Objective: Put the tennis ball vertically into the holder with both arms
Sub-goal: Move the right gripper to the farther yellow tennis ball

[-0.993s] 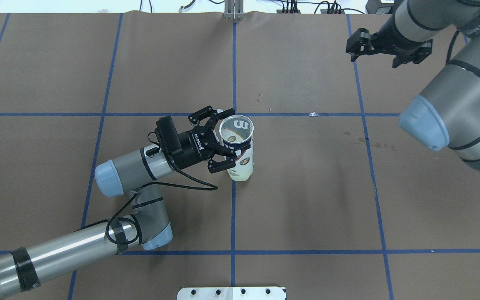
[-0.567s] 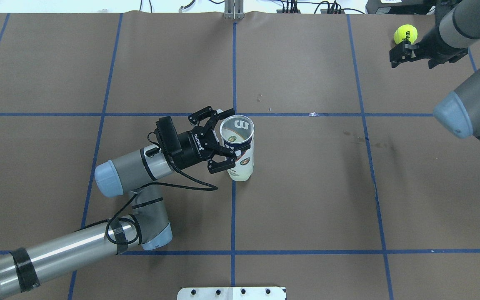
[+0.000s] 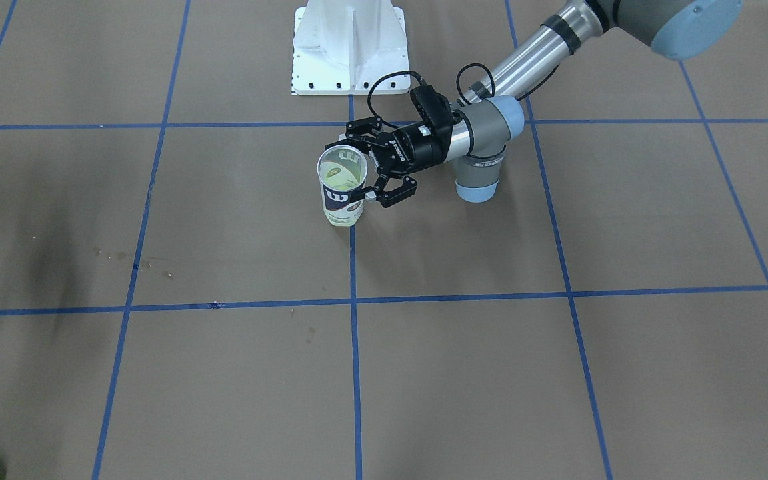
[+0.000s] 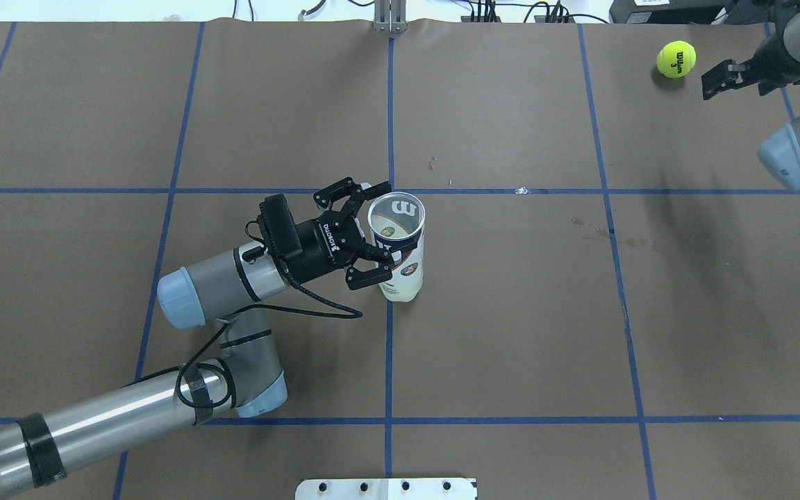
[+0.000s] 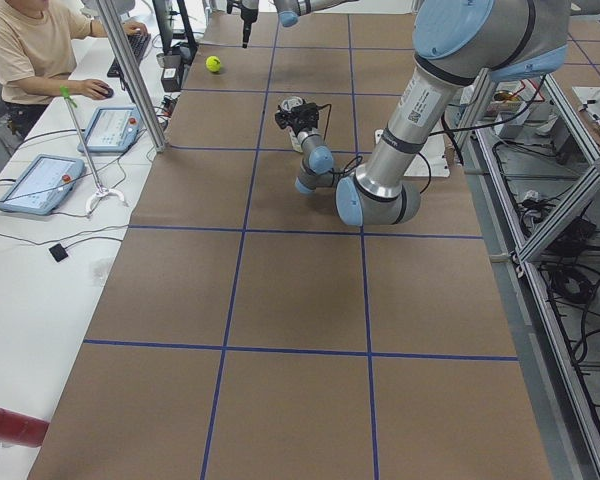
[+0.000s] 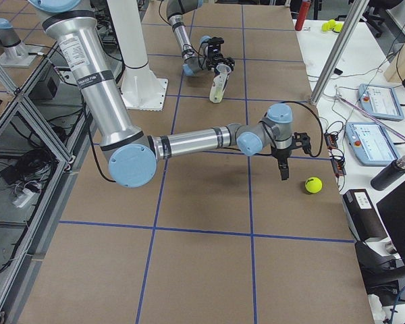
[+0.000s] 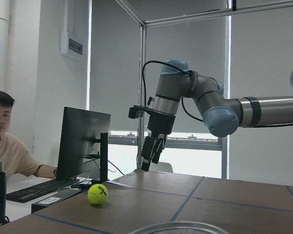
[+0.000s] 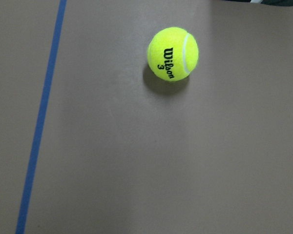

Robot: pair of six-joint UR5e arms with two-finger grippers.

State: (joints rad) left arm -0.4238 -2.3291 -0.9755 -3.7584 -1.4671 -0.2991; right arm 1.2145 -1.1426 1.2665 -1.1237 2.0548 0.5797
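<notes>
The holder [image 4: 401, 272], a clear Wilson can with a navy-and-white label, stands upright and open-topped near the table's middle [image 3: 341, 202]. My left gripper [image 4: 379, 230] is open around it from the left, a finger on each side [image 3: 355, 168]. The yellow tennis ball [image 4: 676, 58] lies on the table at the far right corner, also in the right wrist view [image 8: 173, 53] and the left wrist view [image 7: 97, 193]. My right gripper [image 4: 718, 78] hangs open and empty, pointing down, just right of the ball and above the table [image 7: 146, 165].
The white metal base [image 3: 351, 47] is at the robot's edge of the table. An operator [image 5: 40, 50], monitors and tablets sit beyond the table's far side near the ball. A metal frame post [image 6: 337, 54] stands at that edge.
My right arm has swung right and back, uncovering the ball; its gripper now sits right of the ball. My left gripper and the holder have barely moved.
</notes>
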